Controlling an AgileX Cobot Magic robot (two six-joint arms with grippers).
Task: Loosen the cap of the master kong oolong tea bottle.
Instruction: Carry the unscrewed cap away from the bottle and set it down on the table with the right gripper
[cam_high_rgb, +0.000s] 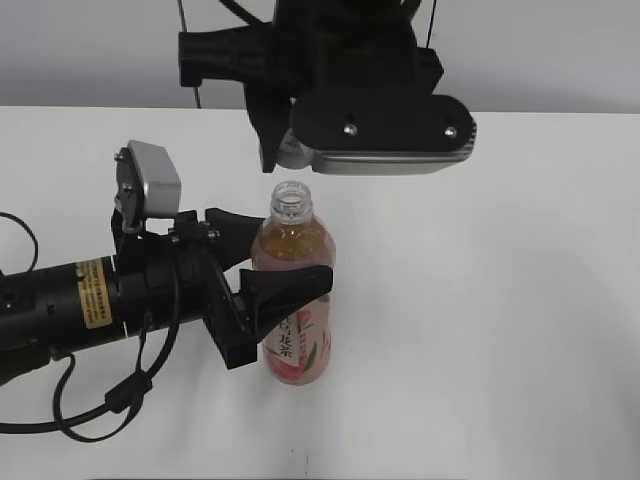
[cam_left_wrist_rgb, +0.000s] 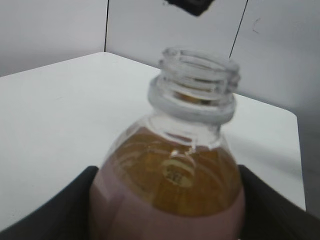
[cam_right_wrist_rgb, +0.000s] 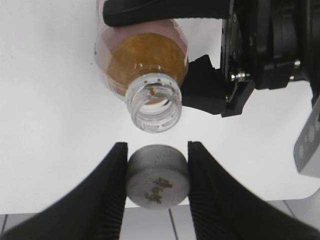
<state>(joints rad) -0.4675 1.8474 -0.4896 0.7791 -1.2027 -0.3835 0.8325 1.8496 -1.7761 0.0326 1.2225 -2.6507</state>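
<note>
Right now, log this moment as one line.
left gripper: shut on bottle | right gripper: shut on cap, lifted clear | bottle mouth open, upright on table

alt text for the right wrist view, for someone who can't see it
The right gripper holds the white cap between its fingers, clear of the open mouth of the tea bottle. The left gripper clamps the bottle's body on the white table.

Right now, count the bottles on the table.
1. The bottle stands upright mid-table, clamped by the left end effector; its cap is off, held by the right end effector above.
</note>
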